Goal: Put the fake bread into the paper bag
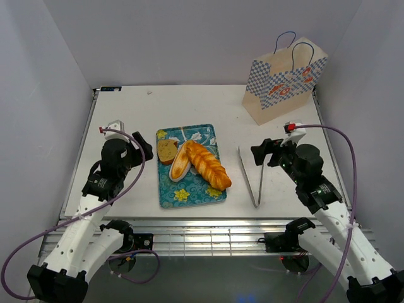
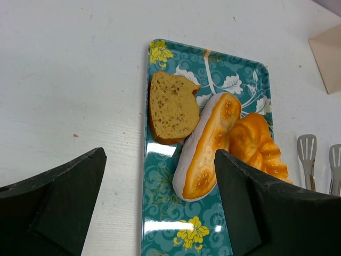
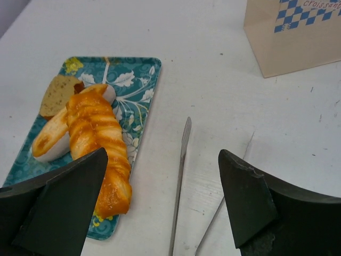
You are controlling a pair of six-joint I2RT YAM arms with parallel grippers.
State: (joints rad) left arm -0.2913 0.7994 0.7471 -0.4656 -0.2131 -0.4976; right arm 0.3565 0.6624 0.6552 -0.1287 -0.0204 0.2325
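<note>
Arm stretched forward, my right gripper (image 1: 261, 153) hangs spread wide and empty above the tongs (image 1: 259, 186); my left gripper (image 1: 145, 146) gapes empty too. The braided loaf (image 1: 208, 165) lies diagonally, far-left to near-right.

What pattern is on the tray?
Teal with white leaves and yellow flowers; the tray shows best in the left wrist view.

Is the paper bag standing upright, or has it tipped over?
Upright: the paper bag stands on its base, mouth facing up, with its blue cord handles rising above it.
</note>
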